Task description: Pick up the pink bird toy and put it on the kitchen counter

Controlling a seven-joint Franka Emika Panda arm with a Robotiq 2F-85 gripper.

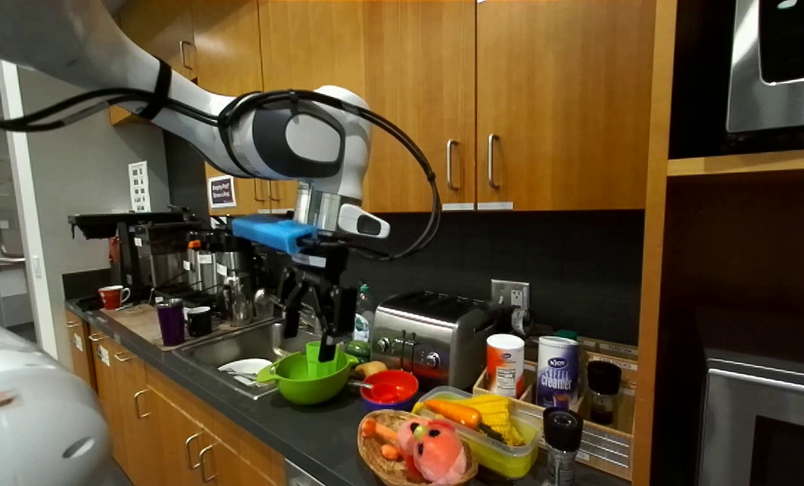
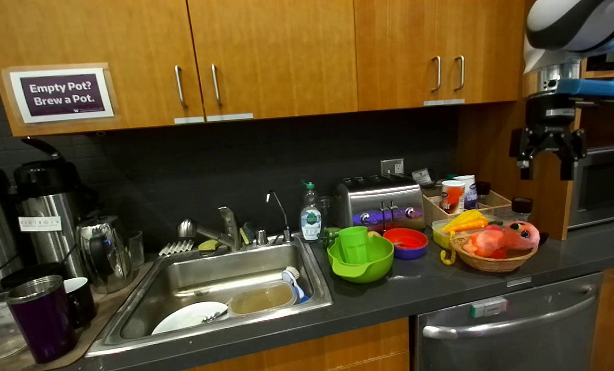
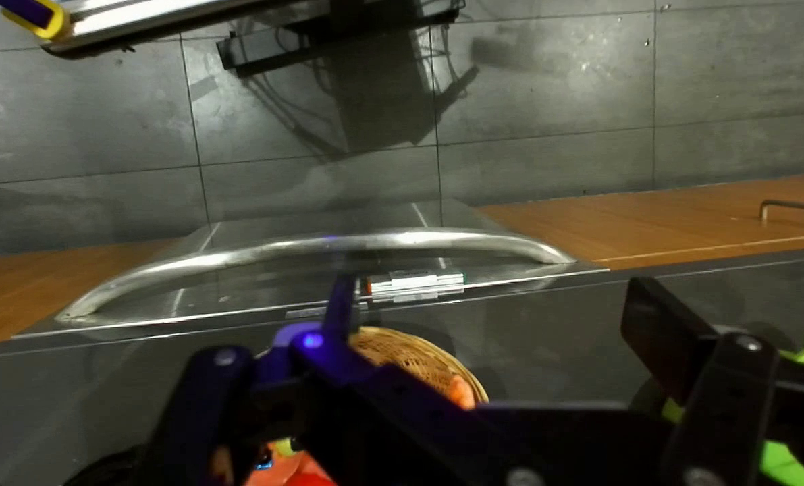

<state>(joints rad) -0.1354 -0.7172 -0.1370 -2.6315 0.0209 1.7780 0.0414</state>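
Observation:
The pink bird toy (image 1: 437, 451) lies in a round woven basket (image 2: 496, 264); the toy (image 2: 513, 237) also shows in an exterior view, its head over the rim. The basket stands on the dark kitchen counter (image 1: 287, 424), which shows in all views (image 2: 376, 299) (image 3: 543, 337). My gripper (image 2: 546, 171) hangs above the counter, pointing down, well clear of the toy; it also shows in an exterior view (image 1: 310, 337). In the wrist view its fingers (image 3: 496, 307) are wide apart with nothing between them. There the toy (image 3: 290, 469) and basket (image 3: 408, 351) are mostly hidden behind the gripper.
A green bowl (image 1: 314, 388) with a green cup, a red bowl (image 2: 405, 239) and a tub with toy corn and carrot (image 1: 510, 452) stand near the basket. A toaster (image 2: 381, 201), pepper grinder (image 1: 564, 432) and sink (image 2: 317, 288) are on the counter. Cabinets (image 1: 415, 101) hang above.

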